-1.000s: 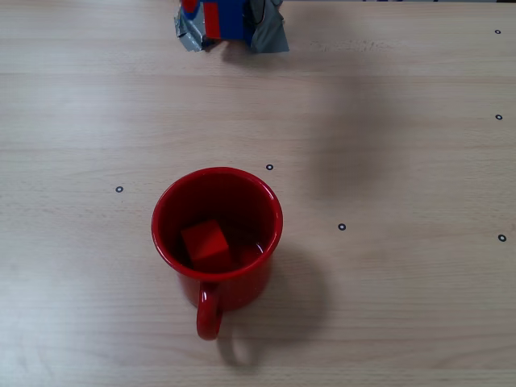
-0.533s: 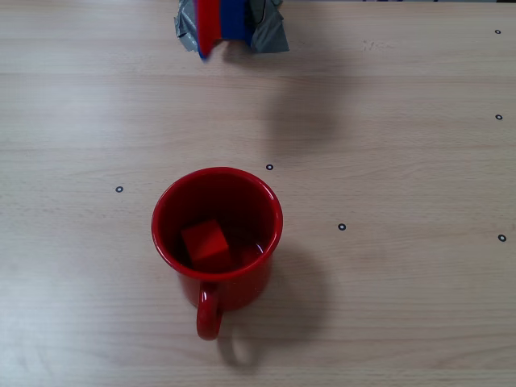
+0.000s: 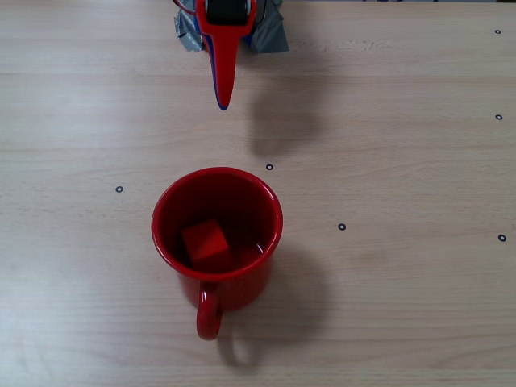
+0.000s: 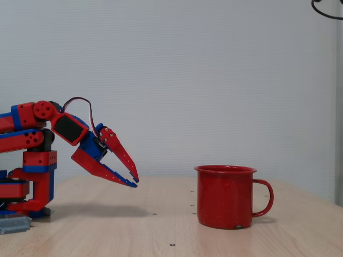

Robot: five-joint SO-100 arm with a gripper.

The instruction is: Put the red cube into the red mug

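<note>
- Glossy red enamel mug (image 3: 218,230), round, rolled rim, loop handle; stands upright on the pale wood-grain counter (image 3: 403,161).
- Small matte red cube (image 3: 205,240), plain faces; lies on the mug's floor, toward the left of it in the overhead view.
- Long pointed red-and-blue plastic gripper (image 4: 132,179); well apart from the mug, above the counter, fingers slightly parted, holding nothing.

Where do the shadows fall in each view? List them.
In the top-down fixed view the red mug casts a soft shadow to its right, the gripper a blurry one to its right; in the side fixed view a faint shadow lies under the gripper.
</note>
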